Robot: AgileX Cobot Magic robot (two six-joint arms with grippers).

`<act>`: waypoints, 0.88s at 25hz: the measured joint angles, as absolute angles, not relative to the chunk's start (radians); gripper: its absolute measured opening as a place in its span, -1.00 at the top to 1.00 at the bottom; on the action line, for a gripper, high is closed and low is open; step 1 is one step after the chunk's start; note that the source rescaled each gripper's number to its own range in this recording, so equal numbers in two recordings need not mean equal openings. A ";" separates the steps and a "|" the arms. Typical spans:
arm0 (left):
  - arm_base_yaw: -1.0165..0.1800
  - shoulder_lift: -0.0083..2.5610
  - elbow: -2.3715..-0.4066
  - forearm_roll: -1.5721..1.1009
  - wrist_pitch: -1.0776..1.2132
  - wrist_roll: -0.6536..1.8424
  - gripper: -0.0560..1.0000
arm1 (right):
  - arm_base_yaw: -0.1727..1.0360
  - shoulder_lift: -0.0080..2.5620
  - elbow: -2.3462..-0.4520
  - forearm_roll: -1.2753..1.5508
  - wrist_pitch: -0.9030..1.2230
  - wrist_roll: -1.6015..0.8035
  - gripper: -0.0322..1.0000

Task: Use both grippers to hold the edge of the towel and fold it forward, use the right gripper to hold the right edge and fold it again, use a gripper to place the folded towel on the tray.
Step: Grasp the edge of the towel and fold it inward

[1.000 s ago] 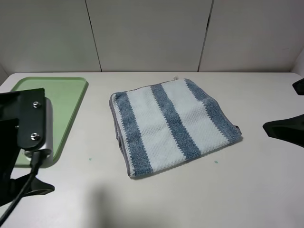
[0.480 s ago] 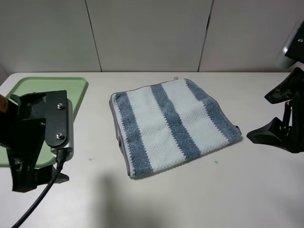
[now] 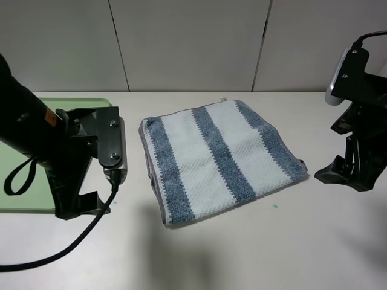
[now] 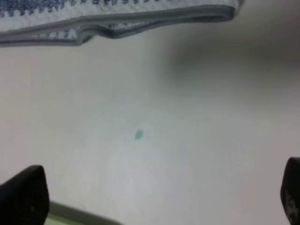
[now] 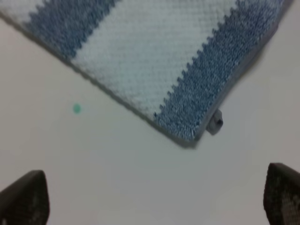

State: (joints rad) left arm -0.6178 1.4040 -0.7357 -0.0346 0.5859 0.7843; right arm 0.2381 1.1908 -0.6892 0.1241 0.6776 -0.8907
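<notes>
The striped blue and white towel (image 3: 217, 160) lies flat in the middle of the table, skewed, with its grey hem (image 3: 154, 187) along the left side. In the left wrist view the hem (image 4: 140, 21) shows two layers. My left gripper (image 3: 81, 204) is open and empty above the table between the tray (image 3: 18, 181) and the towel's left edge; its fingertips (image 4: 23, 197) stand wide apart. My right gripper (image 3: 347, 175) is open and empty just right of the towel's near right corner (image 5: 183, 131), where a small loop (image 5: 215, 123) sticks out.
The light-green tray's far rim (image 3: 66, 101) shows behind the left arm. Small green specks lie on the white table: one (image 4: 138, 135) left of the towel, one (image 5: 77, 108) in front of it. A panelled wall (image 3: 193, 42) stands behind the table.
Both arms have moved inward towards the towel: the left from the left edge to beside the tray, the right further into view near the towel's right corner. The towel has not moved.
</notes>
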 joint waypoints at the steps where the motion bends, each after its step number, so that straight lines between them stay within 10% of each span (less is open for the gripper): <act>1: -0.618 1.417 -0.744 -0.035 0.586 0.789 -0.99 | 0.238 1.201 -0.689 0.115 0.668 -0.891 -1.00; 22: -0.847 1.748 -0.907 0.014 0.456 0.715 -0.99 | 0.238 1.326 -0.690 0.055 0.515 -0.891 -1.00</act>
